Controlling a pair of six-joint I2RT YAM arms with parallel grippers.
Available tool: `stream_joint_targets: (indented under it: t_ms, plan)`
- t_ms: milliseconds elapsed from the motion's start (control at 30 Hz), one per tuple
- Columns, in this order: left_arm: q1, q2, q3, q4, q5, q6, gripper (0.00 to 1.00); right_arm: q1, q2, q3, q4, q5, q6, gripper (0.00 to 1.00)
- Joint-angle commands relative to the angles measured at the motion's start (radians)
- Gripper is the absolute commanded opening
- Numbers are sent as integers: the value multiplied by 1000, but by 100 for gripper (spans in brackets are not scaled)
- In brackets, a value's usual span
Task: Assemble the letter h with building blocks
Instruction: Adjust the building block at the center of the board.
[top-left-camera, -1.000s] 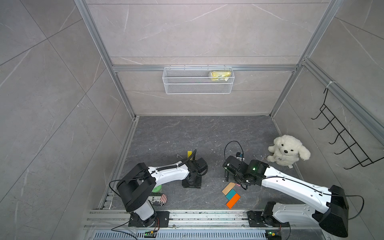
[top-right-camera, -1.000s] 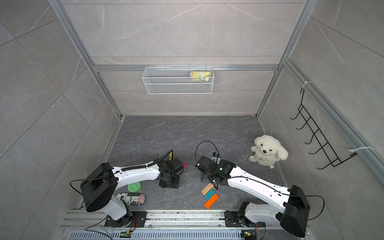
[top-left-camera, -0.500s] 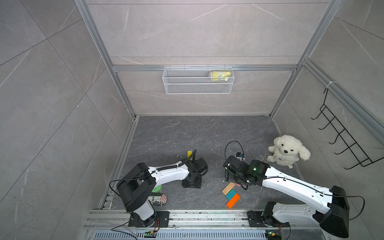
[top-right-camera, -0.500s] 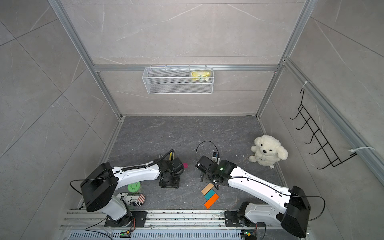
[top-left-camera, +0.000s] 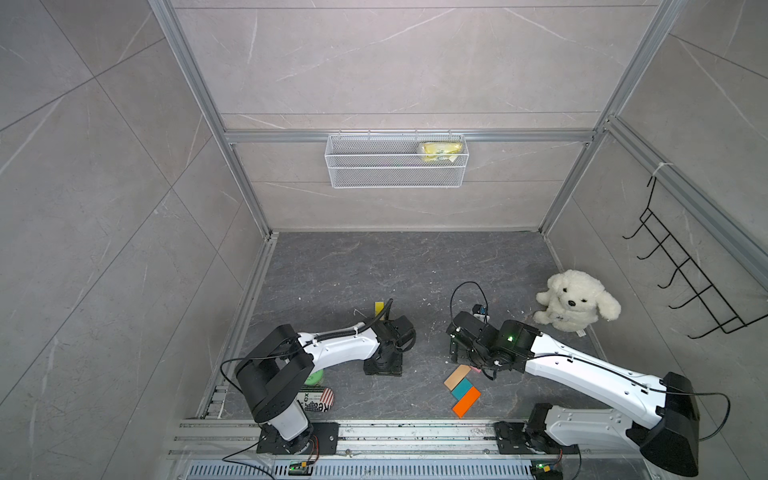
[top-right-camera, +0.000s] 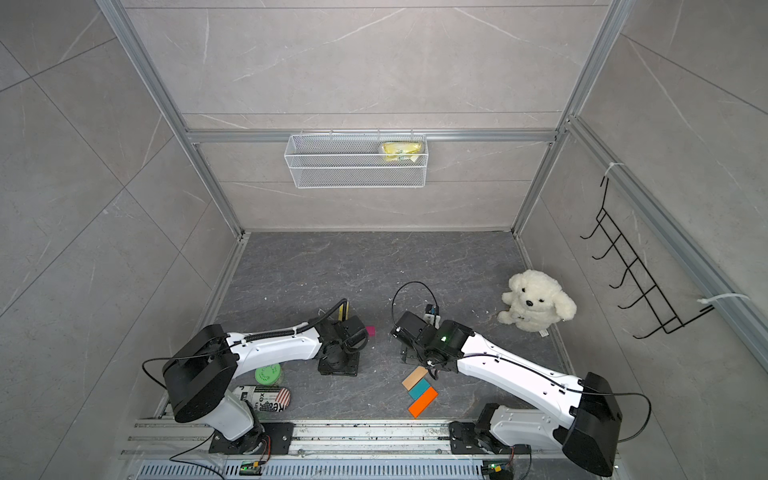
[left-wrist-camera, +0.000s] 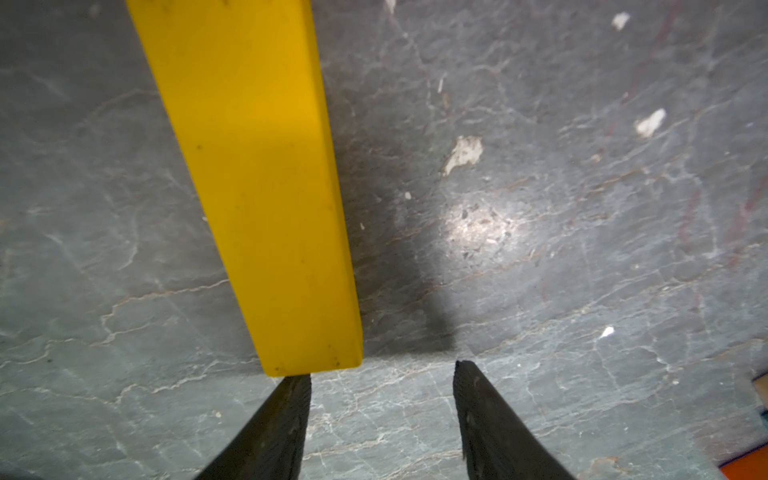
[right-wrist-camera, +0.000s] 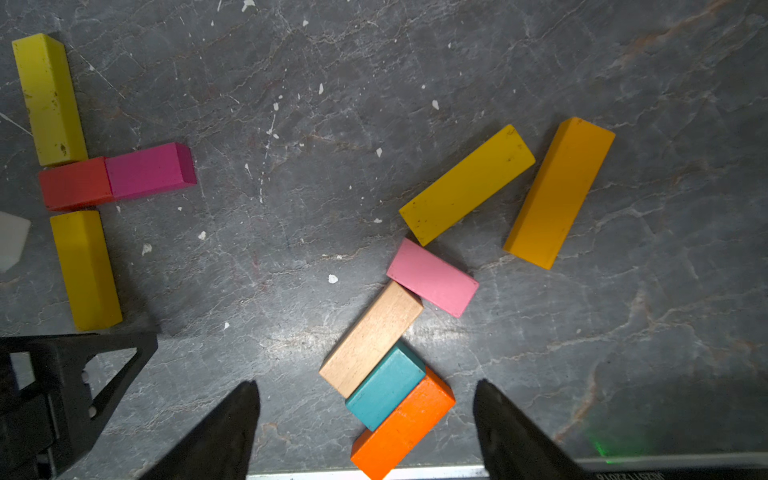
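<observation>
Across the grey bench (top-left-camera: 374, 266), both tools stand spread and empty: the left tool (left-wrist-camera: 382, 370) with the yellow block (left-wrist-camera: 257, 187) at its twelve o'clock, the right tool (right-wrist-camera: 365, 381) near the tan block (top-left-camera: 457, 376), teal block (top-left-camera: 462, 388) and orange block (top-left-camera: 466, 402) at the bench's six o'clock.

Low in the frame, right of centre, a tan block (top-left-camera: 457, 376), a teal block (top-left-camera: 462, 389) and an orange block (top-left-camera: 466, 402) lie touching in a slanted row.
</observation>
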Motion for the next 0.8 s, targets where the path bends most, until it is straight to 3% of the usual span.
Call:
stream_joint_targets:
  t_ms: [0,767]
  plan:
    - [6,10,15,-9,-17,-16,60,-3,-15,-11,-2,-3,10,84]
    - [6,-1,39,-31,-17,0,63,-3,-1,-3,2,-7,4,83]
